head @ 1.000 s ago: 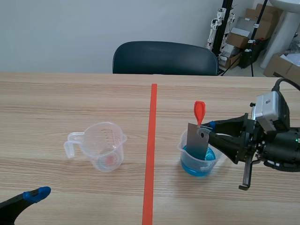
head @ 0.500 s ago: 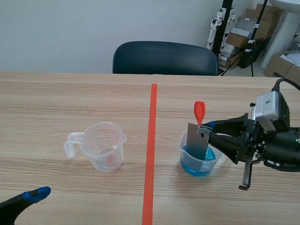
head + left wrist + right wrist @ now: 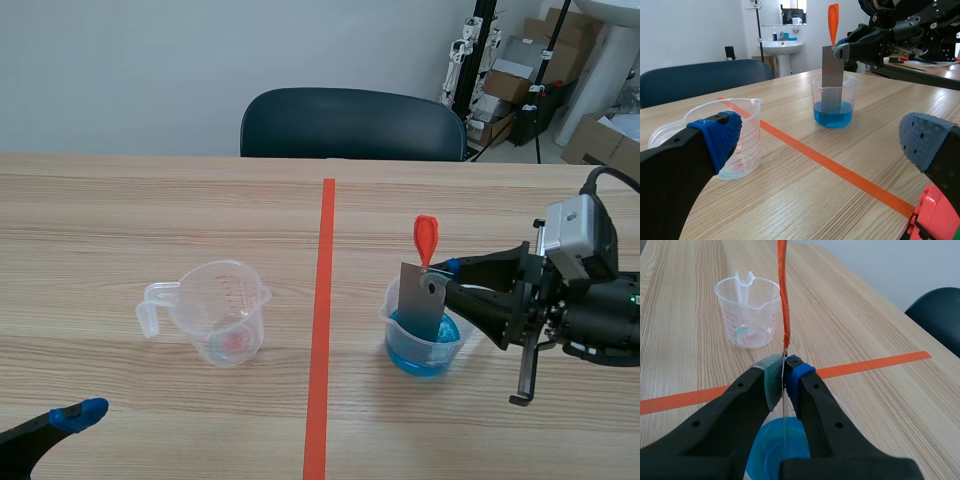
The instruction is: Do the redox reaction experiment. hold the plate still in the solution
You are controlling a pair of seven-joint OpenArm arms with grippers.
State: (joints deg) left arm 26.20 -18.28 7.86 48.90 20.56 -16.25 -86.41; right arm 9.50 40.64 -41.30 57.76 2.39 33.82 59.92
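Nothing differs from the views 1 s and 0.5 s ago: both arms, the plate and the 2 cups sit exactly where they were. The right claw is closed tight on the plate. Its 2 pads pinch the thin grey metal sheet near its top edge, just below the orange-red handle that sticks straight up above the fingers. The plate stands upright in the cup just right of the tape line. Its lower end is dipped into the blue solution that fills the bottom of that cup. In the right wrist view the plate shows edge-on as a thin line running down between the pads into the blue. The left claw is wide open and holds nothing, low at the near edge of the table. The measuring cup stands ahead of it, well left of the tape line. That measuring cup is clear plastic with a handle and a spout, and a faint blue trace shows at its bottom. Its side carries a printed scale of lines and figures, too small to read. A dark chair stands behind the table, and any writing on the boxes in the far corner is too small to make out.
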